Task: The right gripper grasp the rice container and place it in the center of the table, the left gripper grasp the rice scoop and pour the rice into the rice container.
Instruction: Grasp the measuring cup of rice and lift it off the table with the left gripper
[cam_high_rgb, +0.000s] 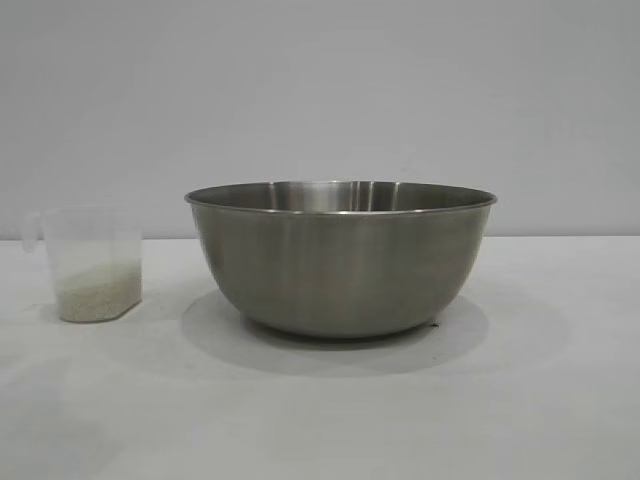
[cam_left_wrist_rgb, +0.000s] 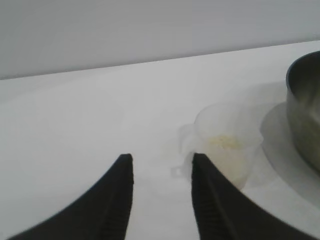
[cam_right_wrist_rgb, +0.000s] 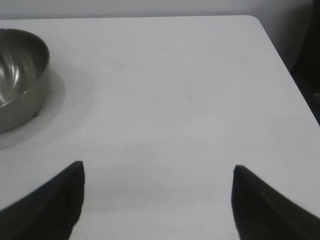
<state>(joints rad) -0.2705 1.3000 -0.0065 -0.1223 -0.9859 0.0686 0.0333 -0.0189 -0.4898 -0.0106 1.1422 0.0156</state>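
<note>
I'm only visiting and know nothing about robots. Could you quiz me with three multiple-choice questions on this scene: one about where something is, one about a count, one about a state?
1. Seen from the front camera, where does the plastic cup stand?
A. Left of the steel bowl, apart from it
B. Inside it
C. On its right

2. How many steel bowls are on the table?
A. Three
B. Two
C. One

3. How is the rice now?
A. Poured into the bowl
B. A pale layer at the cup's bottom
C. Spilled over the table

Answers:
1 A, bare table shows between cup and bowl.
2 C, only one bowl appears in any view.
3 B, the grains sit in the upright cup. The left gripper is partly open, well away from the cup, and the right gripper is open over bare table, holding nothing.
</note>
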